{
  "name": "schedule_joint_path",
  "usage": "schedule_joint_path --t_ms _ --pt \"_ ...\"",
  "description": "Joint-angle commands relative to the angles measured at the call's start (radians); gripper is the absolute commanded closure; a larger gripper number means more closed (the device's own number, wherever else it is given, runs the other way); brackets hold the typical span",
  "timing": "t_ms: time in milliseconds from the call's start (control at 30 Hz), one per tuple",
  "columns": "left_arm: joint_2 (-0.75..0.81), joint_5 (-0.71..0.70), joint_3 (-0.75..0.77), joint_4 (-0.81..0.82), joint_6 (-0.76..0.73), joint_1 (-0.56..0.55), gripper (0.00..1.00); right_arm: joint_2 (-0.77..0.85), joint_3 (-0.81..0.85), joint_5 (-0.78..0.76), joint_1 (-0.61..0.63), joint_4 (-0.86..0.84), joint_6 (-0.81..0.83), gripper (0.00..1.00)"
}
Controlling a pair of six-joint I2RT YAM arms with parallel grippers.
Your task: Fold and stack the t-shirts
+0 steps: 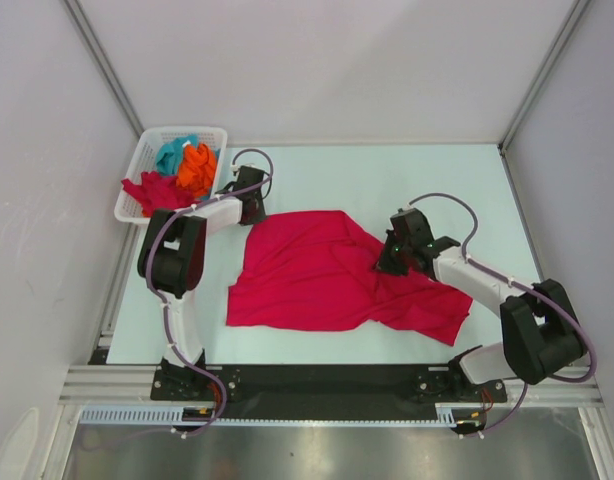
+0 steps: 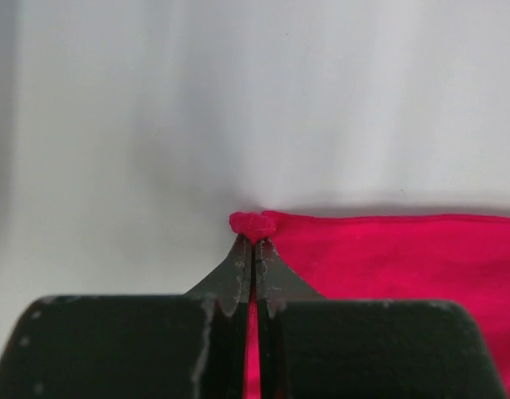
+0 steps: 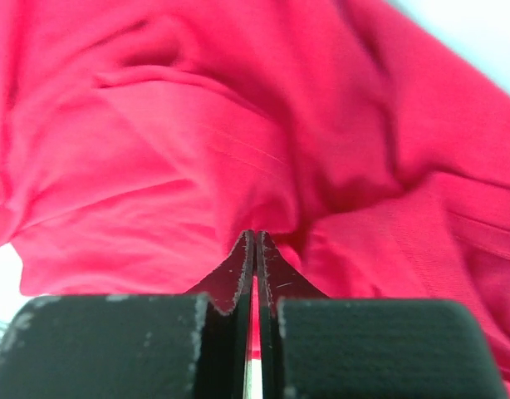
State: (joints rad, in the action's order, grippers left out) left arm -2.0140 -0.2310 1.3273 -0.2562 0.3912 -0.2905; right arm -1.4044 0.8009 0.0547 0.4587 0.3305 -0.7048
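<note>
Your red shirt (image 1: 317, 275) lies spread on the counter (image 1: 387, 170), roughly in the middle between the two arms. It is mostly flat on its left half and rumpled into ridges toward the right, where a loose flap trails off to the near right.

Your left jaws are pressed together on the shirt's far left corner. In the left wrist view a small nub of red cloth (image 2: 252, 224) pokes out just past the fingertips (image 2: 238, 264), and the shirt's far hem runs off to the right along the counter.

Your right jaws sit on the right-hand part of the shirt, where the cloth is bunched up. They are also closed. In the right wrist view the fingertips (image 3: 272, 266) meet at a raised fold, and red shows in the slit between them, so they are pinching the shirt there.

At the far left corner of the counter stands the white basket (image 1: 137, 165). In it you have a teal shirt (image 1: 172, 155) and an orange shirt (image 1: 197, 168) side by side, with a second red shirt (image 1: 152, 192) draped over the near rim. The basket sits just beside your left arm (image 1: 172, 255) and apart from the spread shirt.
</note>
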Motion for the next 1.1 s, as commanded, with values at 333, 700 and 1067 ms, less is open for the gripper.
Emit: schedule_joint_path --t_ms 333,700,1067 --pt "0.198 0.033 0.059 -0.086 -0.057 0.007 1.0 -0.094 0.44 -0.09 0.21 0.021 0.278 1.0" --pt "0.21 0.035 0.043 -0.133 -0.074 0.01 1.0 -0.096 0.221 -0.065 0.403 0.094 0.159 0.85" --pt "0.202 0.028 0.01 -0.121 -0.074 0.007 1.0 0.013 0.219 -0.053 0.387 0.163 0.148 0.24"
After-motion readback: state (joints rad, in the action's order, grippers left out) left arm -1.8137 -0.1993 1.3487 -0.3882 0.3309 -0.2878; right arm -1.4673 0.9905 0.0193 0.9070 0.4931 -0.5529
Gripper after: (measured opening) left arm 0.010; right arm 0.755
